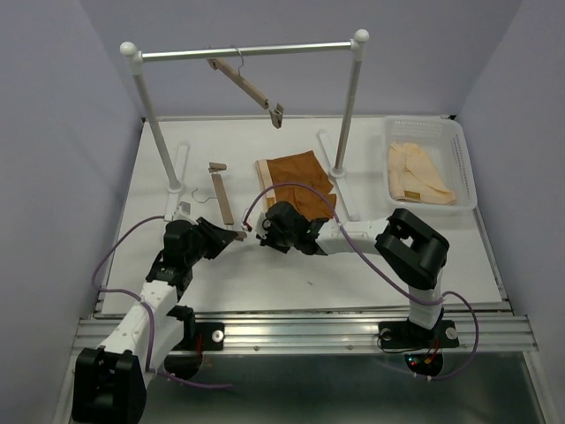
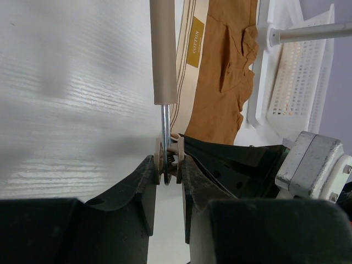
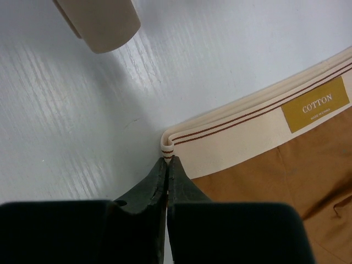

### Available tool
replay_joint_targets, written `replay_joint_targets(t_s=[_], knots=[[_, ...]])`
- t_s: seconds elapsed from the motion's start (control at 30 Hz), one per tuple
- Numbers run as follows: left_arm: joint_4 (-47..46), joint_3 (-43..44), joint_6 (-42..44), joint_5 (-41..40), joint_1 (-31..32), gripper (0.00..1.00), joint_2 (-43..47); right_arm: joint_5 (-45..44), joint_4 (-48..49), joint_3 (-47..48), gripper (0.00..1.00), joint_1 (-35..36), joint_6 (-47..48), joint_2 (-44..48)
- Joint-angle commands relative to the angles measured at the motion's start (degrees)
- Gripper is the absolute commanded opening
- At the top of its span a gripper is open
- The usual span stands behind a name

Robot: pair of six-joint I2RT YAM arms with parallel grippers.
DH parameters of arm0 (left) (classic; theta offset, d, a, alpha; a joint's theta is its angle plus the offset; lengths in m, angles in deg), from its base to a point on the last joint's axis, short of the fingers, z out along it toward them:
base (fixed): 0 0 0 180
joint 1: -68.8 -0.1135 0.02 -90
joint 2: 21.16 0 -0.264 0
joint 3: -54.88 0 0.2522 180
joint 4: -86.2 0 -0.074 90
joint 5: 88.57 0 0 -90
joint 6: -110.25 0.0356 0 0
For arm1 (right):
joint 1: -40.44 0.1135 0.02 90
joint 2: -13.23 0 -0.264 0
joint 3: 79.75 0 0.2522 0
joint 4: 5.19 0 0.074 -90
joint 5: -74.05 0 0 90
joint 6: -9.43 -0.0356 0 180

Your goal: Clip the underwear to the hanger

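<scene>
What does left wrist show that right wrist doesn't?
Left wrist only: left gripper shut on the hanger clip, plus the basket. Right wrist only: right gripper shut on the underwear at its waistband corner. Both: hanger bar, underwear, its COTTON label, the table.
</scene>
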Motion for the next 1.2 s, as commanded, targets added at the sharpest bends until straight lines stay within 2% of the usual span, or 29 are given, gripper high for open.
replay_joint_targets(t_s=[0.0,0.37,0.63,0.83,1.17], knots=[[-5.87,-0.11,-1.01,1.18,-0.34,0.00,-1.10,-0.67,6.63,-1.44,0.01,0.48,-3.49,2.92],[-8.25,1.38,-5.31,3.55,-0.34,0.00,-5.50,2.14,16.57,-4.96,0.01,0.48,-9.91,6.96],[-10.45,0.95,-8.48,4.69,-0.34,0.00,-7.17,1.27,19.13,-5.49,0.01,0.48,-10.35,6.61],[-11.24,1.12,-10.15,4.43,-0.42,0.00,-8.31,5.22,19.30,-5.05,0.01,0.48,-10.53,5.56],[-12.20,3.14,-9.97,6.19,-0.25,0.00,-12.88,6.28,19.92,-3.99,0.01,1.63,-9.47,3.63]])
